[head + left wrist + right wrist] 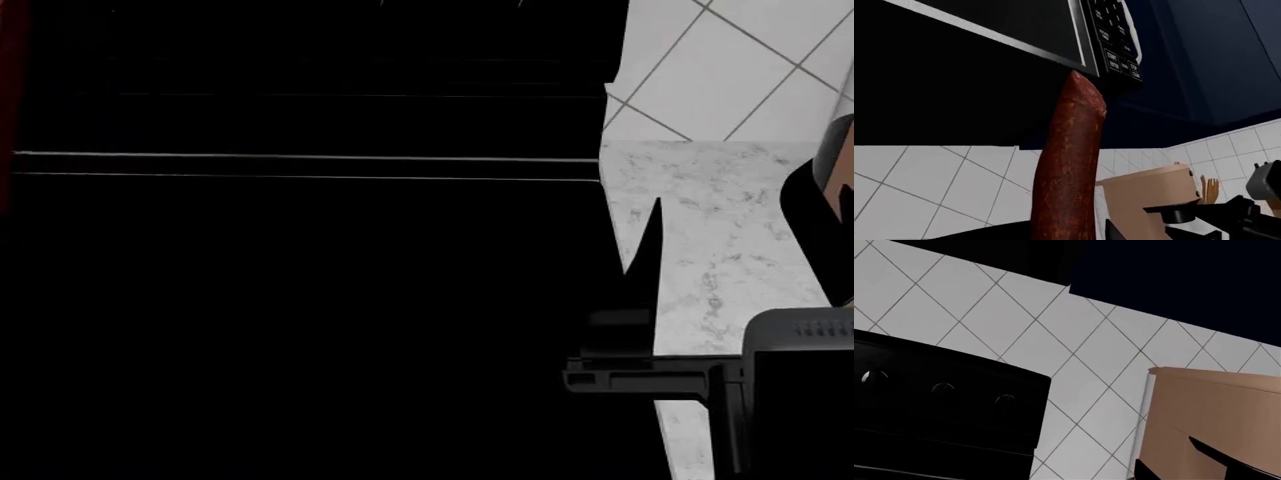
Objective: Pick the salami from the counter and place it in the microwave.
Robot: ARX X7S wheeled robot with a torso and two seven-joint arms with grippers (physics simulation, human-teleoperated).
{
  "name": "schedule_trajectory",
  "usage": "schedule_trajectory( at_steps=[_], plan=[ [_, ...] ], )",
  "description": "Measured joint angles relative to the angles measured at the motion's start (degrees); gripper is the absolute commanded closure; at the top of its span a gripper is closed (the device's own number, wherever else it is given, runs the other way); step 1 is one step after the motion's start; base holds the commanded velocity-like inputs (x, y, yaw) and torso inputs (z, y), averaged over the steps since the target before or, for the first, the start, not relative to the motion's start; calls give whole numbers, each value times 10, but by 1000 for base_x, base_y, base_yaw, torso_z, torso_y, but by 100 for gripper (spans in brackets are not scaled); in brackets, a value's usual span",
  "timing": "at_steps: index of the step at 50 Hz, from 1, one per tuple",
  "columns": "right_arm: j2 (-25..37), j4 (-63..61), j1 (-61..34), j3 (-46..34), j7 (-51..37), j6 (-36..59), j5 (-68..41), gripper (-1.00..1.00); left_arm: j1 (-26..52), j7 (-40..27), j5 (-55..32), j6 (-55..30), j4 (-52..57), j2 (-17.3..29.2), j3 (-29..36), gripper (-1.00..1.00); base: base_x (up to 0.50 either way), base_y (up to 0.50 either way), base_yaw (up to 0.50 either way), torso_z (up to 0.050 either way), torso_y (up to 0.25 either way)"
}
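The salami (pixel 1071 165) is seen in the left wrist view standing up from the left gripper, its rounded end just below the microwave (pixel 1054 30) and beside the keypad (pixel 1117 40). The left jaws themselves are hidden, so it cannot be told whether they are clamped on it. Behind it, white diagonal tiles (pixel 934 185) and a tan box (pixel 1147 200) are shown. In the head view, most is blocked by black; a strip of the counter (pixel 721 250) is seen at right. In the right wrist view, dark tips of the right gripper (pixel 1214 462) are seen at the edge, their state untellable, near the tan box.
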State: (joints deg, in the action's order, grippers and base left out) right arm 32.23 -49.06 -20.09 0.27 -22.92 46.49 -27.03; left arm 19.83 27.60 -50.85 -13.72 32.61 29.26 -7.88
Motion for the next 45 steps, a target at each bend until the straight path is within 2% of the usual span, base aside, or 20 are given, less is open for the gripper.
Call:
schedule_trajectory(
  at_steps=[12,25,45],
  plan=[
    [-2,6,-1,-3,2,-10,0,-100,59,-53,-26,-34,33,14,5,100,0,0,0,0,0],
    [-3,11,-6,-6,3,-17,-1,-100,171,-115,-59,-75,49,18,24,100,0,0,0,0,1],
    [-4,14,-5,-9,3,-28,-2,-100,311,-149,-51,-107,37,14,65,100,0,0,0,0,0]
  ],
)
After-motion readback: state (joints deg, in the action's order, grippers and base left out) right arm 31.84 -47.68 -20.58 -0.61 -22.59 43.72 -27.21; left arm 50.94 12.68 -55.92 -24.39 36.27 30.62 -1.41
